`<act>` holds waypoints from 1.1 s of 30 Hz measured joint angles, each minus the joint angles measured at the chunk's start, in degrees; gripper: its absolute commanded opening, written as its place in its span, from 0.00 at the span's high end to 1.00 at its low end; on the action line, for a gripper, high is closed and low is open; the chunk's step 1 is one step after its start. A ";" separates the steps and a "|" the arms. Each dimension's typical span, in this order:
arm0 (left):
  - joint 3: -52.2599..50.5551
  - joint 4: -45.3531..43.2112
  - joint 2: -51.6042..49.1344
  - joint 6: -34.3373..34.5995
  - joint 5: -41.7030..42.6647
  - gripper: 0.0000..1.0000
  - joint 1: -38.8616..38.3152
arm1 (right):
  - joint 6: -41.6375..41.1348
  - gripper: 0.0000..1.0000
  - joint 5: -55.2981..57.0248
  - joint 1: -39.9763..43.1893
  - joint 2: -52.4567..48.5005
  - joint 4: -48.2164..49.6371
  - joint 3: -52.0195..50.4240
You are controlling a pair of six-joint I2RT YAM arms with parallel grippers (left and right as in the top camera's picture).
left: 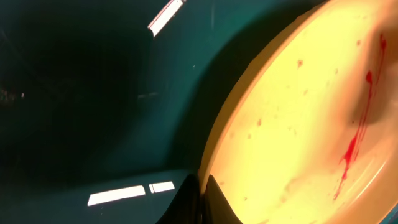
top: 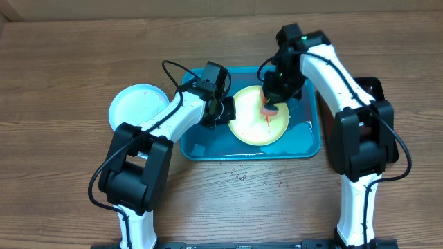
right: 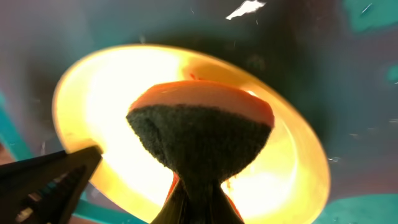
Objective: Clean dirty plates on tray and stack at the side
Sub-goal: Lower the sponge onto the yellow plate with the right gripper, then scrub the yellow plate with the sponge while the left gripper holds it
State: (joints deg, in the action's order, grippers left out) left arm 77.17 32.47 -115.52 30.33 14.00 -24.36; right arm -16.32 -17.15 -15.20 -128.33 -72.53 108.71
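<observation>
— Step in hand?
— Scrubbing, by the look of it. Yellow-green plate (top: 249, 130) lying on the turquoise tray (top: 208, 146), right of its middle, marked with a red sauce streak (top: 267, 122) across the face.
— Right gripper (top: 271, 98)?
— Clenched on a sponge (top: 268, 109), dark scouring side up, poised over the plate right at the streak. Cannot tell whether touching or just above.
— And the left gripper (top: 225, 111)?
— Closed at the plate's left rim, fingers (left: 186, 205) pinched together right on the edge. Apparently grasping the rim to steady it.
— Anything at the side yet?
— One light blue plate (top: 138, 107) on the worktop (top: 62, 55), left of the tray and apart from it. Looks clean from above.
— Next move, then?
— Probably pressing the sponge down and wiping along the streak, then over the small red specks visible near the rim in the left wrist view. Calls for a firm hold at the rim against skidding on the wet-looking tray.
— After that?
— Most likely lifting by the rim and stacking onto the blue plate, but only once rid of the red.
</observation>
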 measured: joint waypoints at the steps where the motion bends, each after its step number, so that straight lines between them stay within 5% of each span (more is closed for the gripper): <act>1: 0.00 0.39 0.00 0.52 0.24 0.96 0.04 | -0.37 0.96 0.04 -0.35 0.00 1.09 -1.27; 15: -0.04 1.27 0.00 2.54 5.60 0.96 0.85 | -5.57 0.96 -0.07 -3.80 0.00 8.35 -9.51; 22: -0.87 2.54 0.00 2.51 7.74 0.96 2.32 | -4.98 0.96 1.33 -8.52 0.00 1.90 -9.51; 33: -0.87 3.10 0.00 2.51 10.45 0.96 5.11 | -4.59 0.96 10.78 -1.75 0.00 -0.39 -9.53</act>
State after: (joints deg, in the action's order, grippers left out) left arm 76.29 35.57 -115.52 32.84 24.45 -19.25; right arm -20.91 -6.37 -16.95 -128.33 -72.93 99.18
